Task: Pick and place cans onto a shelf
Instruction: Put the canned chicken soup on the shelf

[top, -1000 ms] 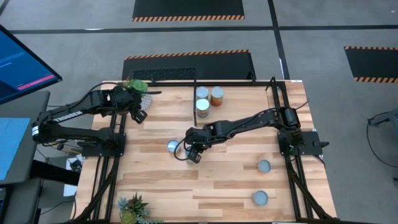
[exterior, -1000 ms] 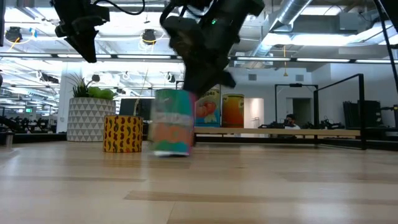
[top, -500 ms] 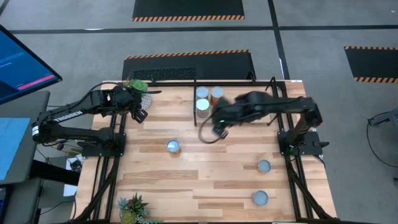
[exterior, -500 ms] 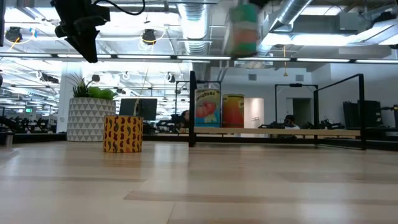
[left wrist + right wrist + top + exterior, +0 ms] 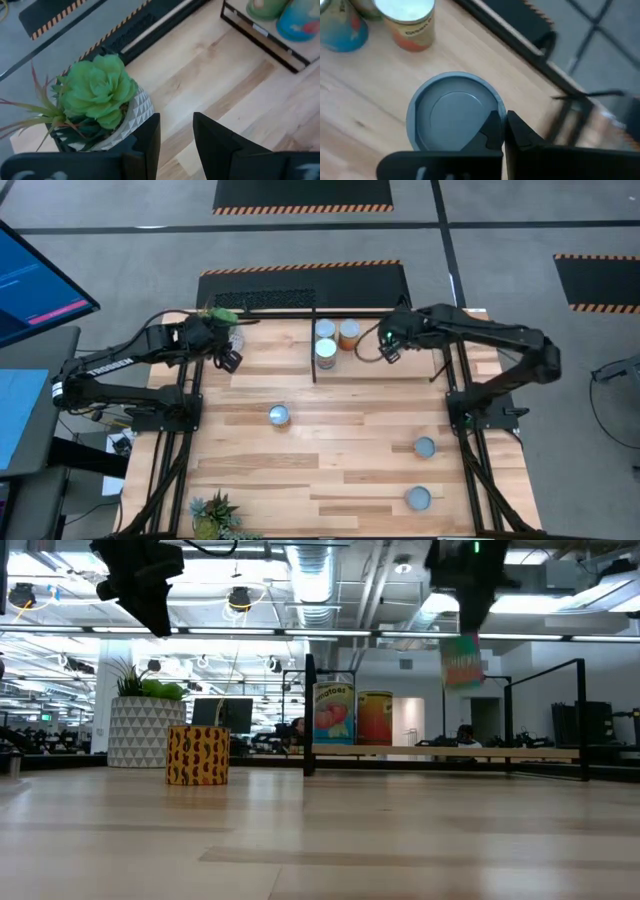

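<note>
Seven cans in all: one hangs in the right gripper point(image 5: 386, 348), which a second ago was low over the middle of the table point(image 5: 350, 440), beside the loose can point(image 5: 279, 415). Half a second ago it was lifted and partway back. Now it is high over the shelf point(image 5: 410, 367), to the right of the three cans point(image 5: 326, 352) standing there. The loose can has not moved. The left gripper point(image 5: 227, 360) has barely shifted; it hovers at the back left by the plant point(image 5: 222, 317), with its fingers point(image 5: 145, 140) apart.

The held can point(image 5: 462, 664) is clear of the wood and hangs upright below the right gripper. Its label is green at the top and pinkish lower down, too blurred to read. From the wrist, its top point(image 5: 452, 115) is a grey-blue disc with a raised rim. The two fingers point(image 5: 492, 127) are nearly together, pinching that rim at one side.

Two more cans point(image 5: 424, 447) stand on the table's right front, well apart from the rest. The table is light wood planks framed by black rods point(image 5: 313, 365). A second plant point(image 5: 215, 513) sits at the front left corner. Around it lies grey floor point(image 5: 120, 240) with black, orange-edged mats point(image 5: 303, 194), and a blue screen point(image 5: 35, 275) stands at the left. In the low view, a long room with ceiling pipes and lights stretches behind the table.
</note>
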You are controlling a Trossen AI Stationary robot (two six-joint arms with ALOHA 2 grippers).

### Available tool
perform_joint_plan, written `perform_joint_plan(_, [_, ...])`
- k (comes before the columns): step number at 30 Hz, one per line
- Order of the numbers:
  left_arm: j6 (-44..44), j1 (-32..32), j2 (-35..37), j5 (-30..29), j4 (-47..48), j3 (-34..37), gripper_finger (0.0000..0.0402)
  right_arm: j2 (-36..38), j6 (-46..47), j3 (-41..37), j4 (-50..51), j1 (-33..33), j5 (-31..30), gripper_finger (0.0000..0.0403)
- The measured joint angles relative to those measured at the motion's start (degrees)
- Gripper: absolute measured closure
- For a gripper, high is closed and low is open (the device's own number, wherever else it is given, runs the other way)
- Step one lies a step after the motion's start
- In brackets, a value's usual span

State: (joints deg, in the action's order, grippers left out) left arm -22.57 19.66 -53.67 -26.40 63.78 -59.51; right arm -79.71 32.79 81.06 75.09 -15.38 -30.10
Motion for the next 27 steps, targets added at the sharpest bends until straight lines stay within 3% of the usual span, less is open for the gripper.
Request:
perform_joint_plan(5, [-2.19, -0.02, 0.00, -0.82, -0.88, 0.00, 0.0297, 4.78, -11.63, -14.12, -22.30, -10.59, 10.81, 0.0399])
perform_joint_plan(8, [-3.94, 0.00, 0.00, -0.83, -0.86, 0.00, 0.0297, 4.80, -15.88, -18.22, -30.11, -15.84, 15.70, 0.0399])
perform_joint_plan(14, [-6.76, 0.00, 0.00, -0.93, -0.84, 0.00, 0.0297, 0.85, -22.53, -18.86, -34.40, -21.32, 20.36, 0.0399])
perform_joint_plan(27, [-8.58, 0.00, 0.00, -1.02, -0.75, 0.00, 0.0297, -5.99, -23.84, -16.31, -38.56, -21.85, 22.16, 0.0385])
